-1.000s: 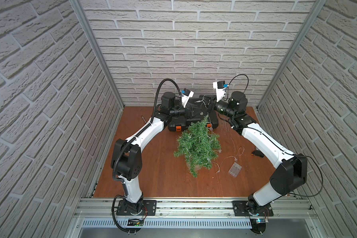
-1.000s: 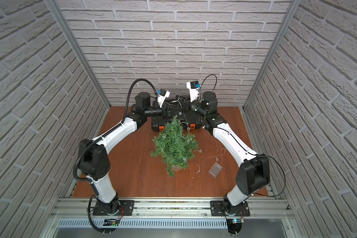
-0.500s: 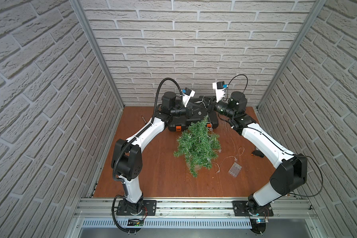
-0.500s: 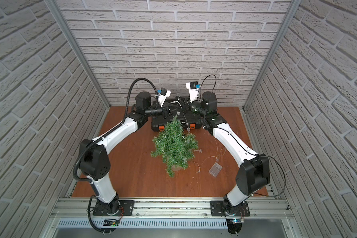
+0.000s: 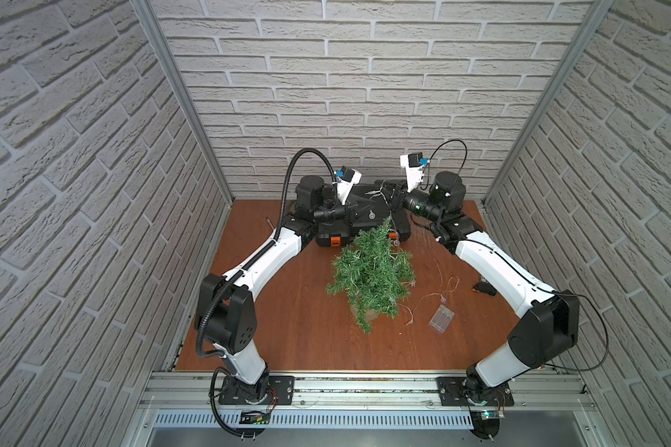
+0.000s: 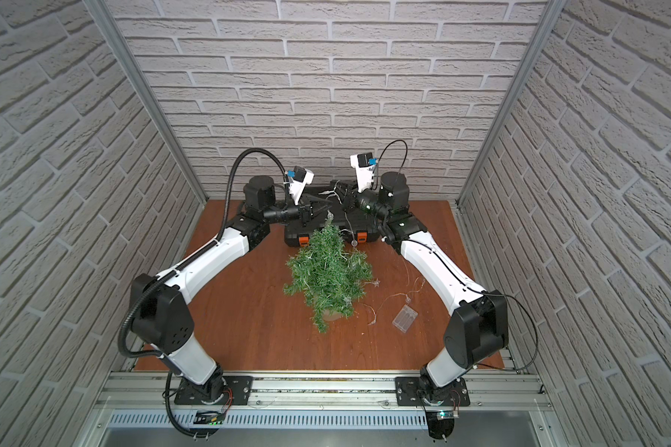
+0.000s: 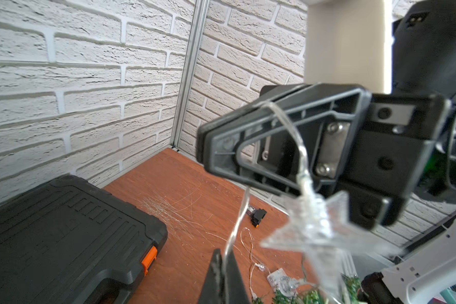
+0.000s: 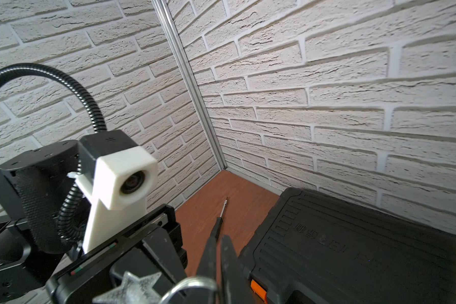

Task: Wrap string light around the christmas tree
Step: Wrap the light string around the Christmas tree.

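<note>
The christmas tree [image 5: 370,271] [image 6: 328,274] stands mid-table, leaning toward the front, with the string light's wire looped through its branches. The clear battery box [image 5: 441,318] [image 6: 405,318] lies flat to its right. Both grippers meet above the black case behind the tree. My left gripper [image 5: 359,209] [image 7: 225,263] is shut on the string light's thin wire. My right gripper [image 5: 392,192] [image 8: 219,252] shows a narrow gap between its fingers. The wire drapes over its finger, and a clear star [image 7: 311,231] hangs below it. A ring bulb [image 8: 192,285] sits beside its fingers.
A black case [image 5: 349,236] [image 8: 353,250] with orange latches lies against the back wall. A small screwdriver [image 8: 221,213] lies on the table left of it. A small black part [image 5: 485,288] lies under the right forearm. Loose wire trails between tree and battery box.
My left gripper has closed onto the wire. The right gripper's fingers have parted slightly. My left arm has drawn back a little to the left; the right arm has barely shifted.
</note>
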You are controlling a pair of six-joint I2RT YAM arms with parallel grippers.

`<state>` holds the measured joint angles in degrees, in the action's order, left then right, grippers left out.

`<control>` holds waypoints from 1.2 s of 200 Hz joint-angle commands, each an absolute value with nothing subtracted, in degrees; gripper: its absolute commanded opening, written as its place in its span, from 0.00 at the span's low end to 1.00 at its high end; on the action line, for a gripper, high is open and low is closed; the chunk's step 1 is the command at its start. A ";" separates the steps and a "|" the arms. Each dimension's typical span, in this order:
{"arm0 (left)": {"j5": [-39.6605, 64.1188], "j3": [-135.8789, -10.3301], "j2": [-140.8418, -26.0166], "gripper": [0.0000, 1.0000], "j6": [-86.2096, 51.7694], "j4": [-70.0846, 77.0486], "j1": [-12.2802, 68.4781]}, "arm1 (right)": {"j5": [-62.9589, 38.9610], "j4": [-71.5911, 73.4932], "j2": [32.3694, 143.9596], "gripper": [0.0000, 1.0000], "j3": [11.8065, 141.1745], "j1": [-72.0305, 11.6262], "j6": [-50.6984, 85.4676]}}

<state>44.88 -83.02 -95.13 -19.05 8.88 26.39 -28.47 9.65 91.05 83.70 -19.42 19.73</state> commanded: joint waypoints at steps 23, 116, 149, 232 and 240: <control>27.69 -79.75 -86.34 0.00 -16.37 3.40 26.39 | -32.65 4.29 87.79 0.44 84.73 -19.89 16.33; 18.02 -77.60 -72.41 0.00 -23.16 -3.50 26.52 | -27.37 -11.71 82.45 0.51 82.84 -19.72 6.33; 18.32 -73.56 -63.82 0.00 -23.94 -4.94 27.72 | -17.33 -14.02 78.95 0.51 80.83 -19.69 6.85; 16.94 -65.40 -51.35 0.00 -22.53 -19.83 36.78 | -4.24 -18.91 71.82 0.54 76.66 -19.73 8.44; 17.25 -64.73 -50.56 0.00 -23.09 -20.40 37.82 | -3.49 -19.60 71.18 0.54 76.27 -19.76 8.60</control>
